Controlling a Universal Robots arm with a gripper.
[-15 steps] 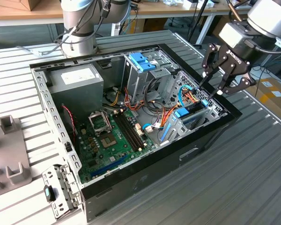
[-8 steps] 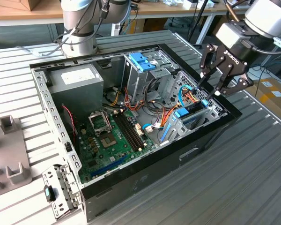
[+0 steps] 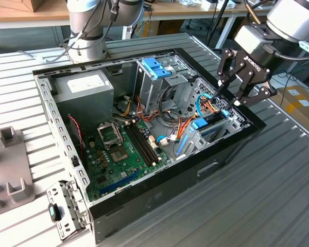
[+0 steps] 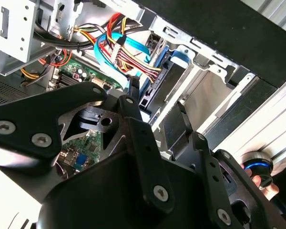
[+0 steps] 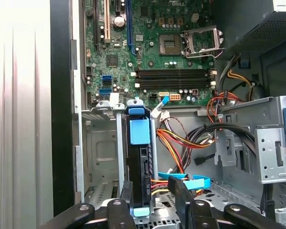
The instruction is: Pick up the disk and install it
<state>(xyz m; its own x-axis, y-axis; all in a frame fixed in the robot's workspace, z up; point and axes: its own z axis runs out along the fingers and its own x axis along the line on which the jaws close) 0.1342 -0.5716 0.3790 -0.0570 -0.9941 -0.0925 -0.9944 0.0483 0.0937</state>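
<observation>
even, bright indoor light in exterior view, soft shadows inside computer case (image 3: 144,123). first wrist view: slatted table (image 5: 19,119) blown out white (strong glare). second wrist view: near gripper linkage dark, slightly soft; case interior sharp.

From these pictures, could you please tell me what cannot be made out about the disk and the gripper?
- Dark drive in its blue carrier, the disk: standing on edge in the metal bay; its lower end is hidden behind the black gripper in the first wrist view.
- Seating depth: unclear in the exterior view, with cables beside the disk.
</observation>
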